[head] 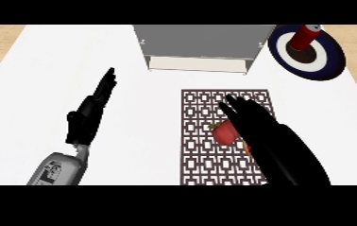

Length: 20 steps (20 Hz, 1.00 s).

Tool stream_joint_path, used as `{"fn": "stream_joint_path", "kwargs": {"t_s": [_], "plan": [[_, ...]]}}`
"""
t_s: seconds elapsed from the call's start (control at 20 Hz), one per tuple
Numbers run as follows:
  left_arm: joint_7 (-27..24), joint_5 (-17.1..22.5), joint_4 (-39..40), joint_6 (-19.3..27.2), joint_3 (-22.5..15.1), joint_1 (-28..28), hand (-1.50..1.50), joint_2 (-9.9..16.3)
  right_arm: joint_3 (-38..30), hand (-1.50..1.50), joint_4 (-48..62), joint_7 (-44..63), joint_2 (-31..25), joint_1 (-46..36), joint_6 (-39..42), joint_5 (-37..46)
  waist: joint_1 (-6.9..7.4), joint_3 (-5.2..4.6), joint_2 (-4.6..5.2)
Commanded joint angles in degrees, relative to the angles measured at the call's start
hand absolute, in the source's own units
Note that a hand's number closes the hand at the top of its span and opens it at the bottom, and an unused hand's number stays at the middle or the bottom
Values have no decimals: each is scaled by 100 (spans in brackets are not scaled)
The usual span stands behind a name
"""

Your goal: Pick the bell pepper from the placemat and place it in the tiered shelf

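Right hand lower right of frame, fingers straight, holding nothing, over bell pepper on placemat; pepper just left of palm, far nearer than left hand.

No legible text, labels or numbers anywhere.

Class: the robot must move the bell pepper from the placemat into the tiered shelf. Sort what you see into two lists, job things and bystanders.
Belongs to the job:
red bell pepper
dark patterned rectangular placemat
grey tiered shelf
black right hand, over the pepper

Just lying about:
round navy and white plate
red cylinder standing on that plate
black left hand, open, resting
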Motion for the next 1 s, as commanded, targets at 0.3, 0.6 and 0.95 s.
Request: {"fn": "stream_joint_path", "kwargs": {"t_s": [0.3, 0.6, 0.95], "plan": [[109, -394, 130, -254, 283, -46, 0, -417, 21, -150, -293, -124, 606, 657, 419, 905, -11, 2, 1], [-305, -645, 725, -446, 485, -201, 0, -627, -131, -150, 444, -410, 1165, 473, 443, 1273, -9, 1, 9], [-88, -483, 240, -803, 927, 37, 0, -481, -176, -150, 831, -1039, 1215, 969, 87, 1782, -6, 2, 7]]}}
